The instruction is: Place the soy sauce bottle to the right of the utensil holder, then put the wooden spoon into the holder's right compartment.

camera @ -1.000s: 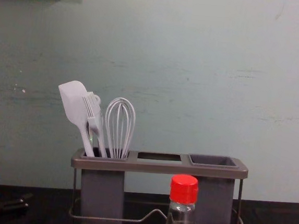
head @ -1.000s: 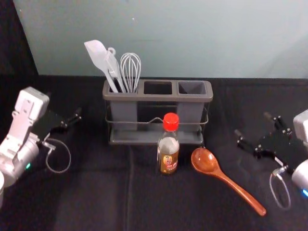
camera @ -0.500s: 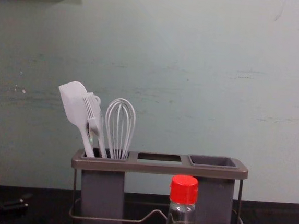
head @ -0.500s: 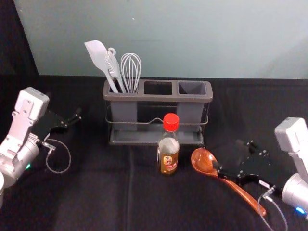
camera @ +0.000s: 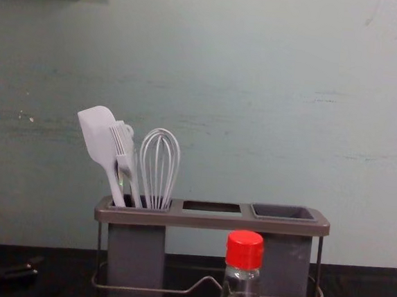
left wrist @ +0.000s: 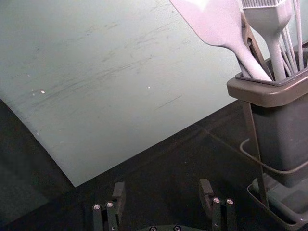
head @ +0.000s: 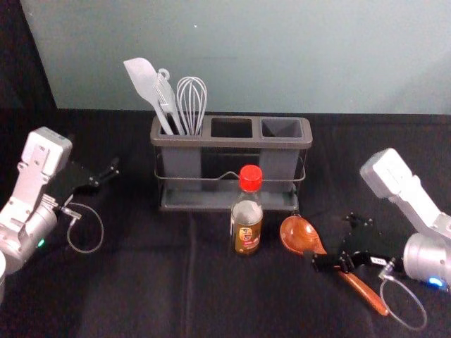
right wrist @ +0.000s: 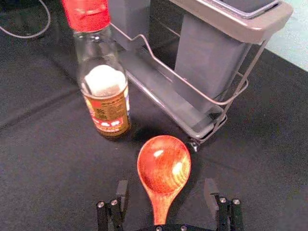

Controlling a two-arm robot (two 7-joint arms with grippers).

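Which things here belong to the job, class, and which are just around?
Job:
bottle, before the holder
spoon
holder
right gripper, open, at the spoon

Just around:
spatula, brush and whisk, in the left compartment
left gripper, idle left of the holder

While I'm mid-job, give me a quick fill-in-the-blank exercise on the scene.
1. The soy sauce bottle has a ____ cap.
2. The bottle stands in ____ of the utensil holder.
3. The whisk is in the holder's ____ compartment.
4. The wooden spoon shows between the open fingers of the ____ gripper.

Missing words: red; front; left; right.
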